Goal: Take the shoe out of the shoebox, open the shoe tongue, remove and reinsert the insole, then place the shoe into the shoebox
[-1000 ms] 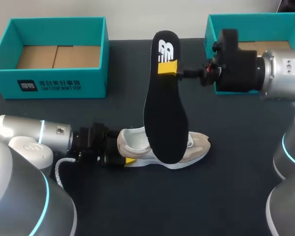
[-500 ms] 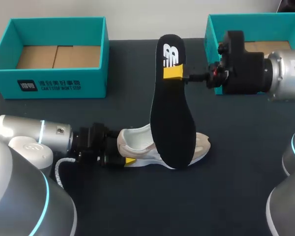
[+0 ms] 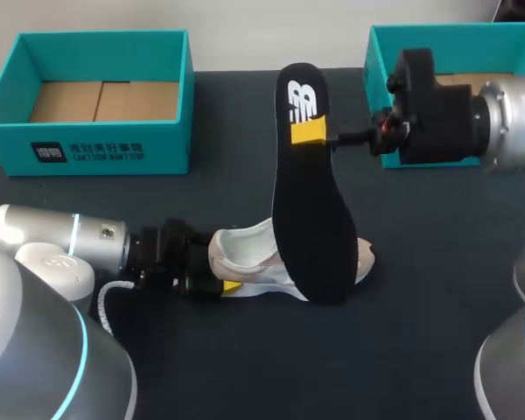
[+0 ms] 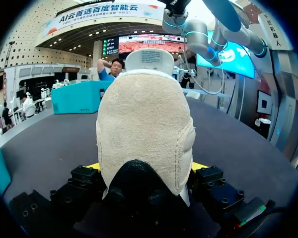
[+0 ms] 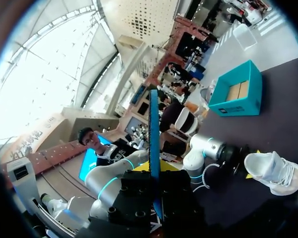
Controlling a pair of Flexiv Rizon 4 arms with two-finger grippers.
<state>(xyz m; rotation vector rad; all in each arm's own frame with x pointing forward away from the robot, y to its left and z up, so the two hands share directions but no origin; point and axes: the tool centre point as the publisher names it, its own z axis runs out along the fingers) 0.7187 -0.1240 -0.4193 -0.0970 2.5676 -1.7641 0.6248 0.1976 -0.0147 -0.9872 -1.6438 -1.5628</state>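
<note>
You are working on a dark table (image 3: 420, 289) with two teal boxes standing at its far edge. The left box (image 3: 96, 149) is showing a brown cardboard floor; the right box (image 3: 378, 52) is sitting partly behind your right arm (image 3: 507, 122). Your left gripper (image 4: 146, 168) is clamping the heel of the shoe (image 3: 245, 258) at near centre, and your right gripper (image 3: 311, 131) is pinching the insole (image 3: 311, 219) upright over it.

Raised insole (image 3: 311, 201) covers shoe (image 3: 245, 249)'s forepart; left hand (image 3: 220, 273) blocks heel.

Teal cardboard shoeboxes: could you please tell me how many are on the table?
2. The left teal cardboard shoebox sits at the table's far left corner; the right teal cardboard shoebox is at the far right, partly hidden behind the right arm.
</note>
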